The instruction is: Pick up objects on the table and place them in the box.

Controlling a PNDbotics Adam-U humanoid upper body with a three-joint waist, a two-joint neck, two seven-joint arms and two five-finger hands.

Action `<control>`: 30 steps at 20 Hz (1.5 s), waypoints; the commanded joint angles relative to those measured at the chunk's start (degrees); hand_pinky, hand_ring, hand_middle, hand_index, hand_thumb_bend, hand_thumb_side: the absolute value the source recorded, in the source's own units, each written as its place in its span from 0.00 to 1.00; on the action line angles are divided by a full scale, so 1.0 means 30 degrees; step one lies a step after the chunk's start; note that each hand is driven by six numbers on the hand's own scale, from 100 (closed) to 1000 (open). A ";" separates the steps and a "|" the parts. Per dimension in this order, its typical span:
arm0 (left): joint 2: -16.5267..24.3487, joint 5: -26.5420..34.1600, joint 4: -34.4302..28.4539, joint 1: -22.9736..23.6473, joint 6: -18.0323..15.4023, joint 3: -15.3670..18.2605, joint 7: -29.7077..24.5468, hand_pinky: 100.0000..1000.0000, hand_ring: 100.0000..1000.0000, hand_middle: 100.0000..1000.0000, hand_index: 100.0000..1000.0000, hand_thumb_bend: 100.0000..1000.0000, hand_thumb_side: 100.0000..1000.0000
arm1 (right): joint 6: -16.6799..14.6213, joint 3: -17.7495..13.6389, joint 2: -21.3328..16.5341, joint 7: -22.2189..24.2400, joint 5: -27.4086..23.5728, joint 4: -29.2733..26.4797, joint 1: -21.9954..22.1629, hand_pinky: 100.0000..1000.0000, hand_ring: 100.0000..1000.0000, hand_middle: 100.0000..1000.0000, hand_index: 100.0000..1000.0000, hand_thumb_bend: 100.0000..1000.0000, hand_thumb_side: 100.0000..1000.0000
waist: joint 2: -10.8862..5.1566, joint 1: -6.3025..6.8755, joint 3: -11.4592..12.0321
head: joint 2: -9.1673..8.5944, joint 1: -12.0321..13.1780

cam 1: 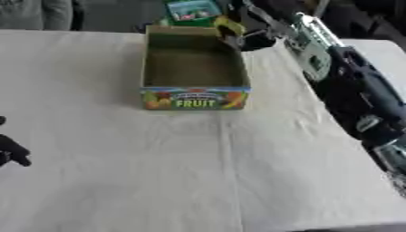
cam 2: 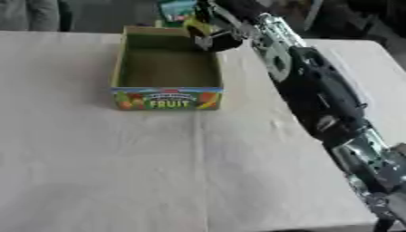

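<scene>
Our right hand reaches to the far right corner of the box, at the table's far edge. Its fingers are curled round a small yellow thing, held just above that corner's rim. Our right arm stretches from the near right corner along the table's right side. The box stands upright and open-topped, its front wall marked FRUIT; its floor looks bare as far as we can see. Beyond it stands a green open bin with things in it, off the cloth. Our left hand shows at the left edge, its grasp impossible to judge.
</scene>
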 commanded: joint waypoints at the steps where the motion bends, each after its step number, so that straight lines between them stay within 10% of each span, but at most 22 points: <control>1: 0.0329 0.0130 -0.0347 -0.0386 -0.0007 -0.0143 -0.0166 0.41 0.47 0.42 0.79 0.00 0.67 | -0.0430 -0.0129 0.0367 -0.0158 0.1365 0.0890 -0.0675 0.80 0.64 0.40 0.52 0.00 0.15 | -0.0219 0.0158 0.0188 | -0.0309 -0.0281; 15: 0.0315 0.0189 -0.0389 -0.0451 0.0011 -0.0129 -0.0191 0.41 0.47 0.42 0.79 0.00 0.66 | -0.0103 -0.0547 0.1120 -0.0208 0.5558 0.3221 -0.0607 0.91 0.83 0.87 0.90 0.00 0.26 | -0.0198 0.0205 0.0290 | -0.0465 -0.0431; 30: 0.0392 0.0106 -0.0291 -0.0101 0.0003 0.0026 -0.0056 0.41 0.47 0.42 0.79 0.01 0.67 | -0.1025 -0.0607 -0.0578 0.5183 0.3556 0.1021 -0.0765 0.99 0.92 0.96 0.97 0.00 0.34 | -0.0508 0.0124 -0.0149 | -0.0287 -0.0156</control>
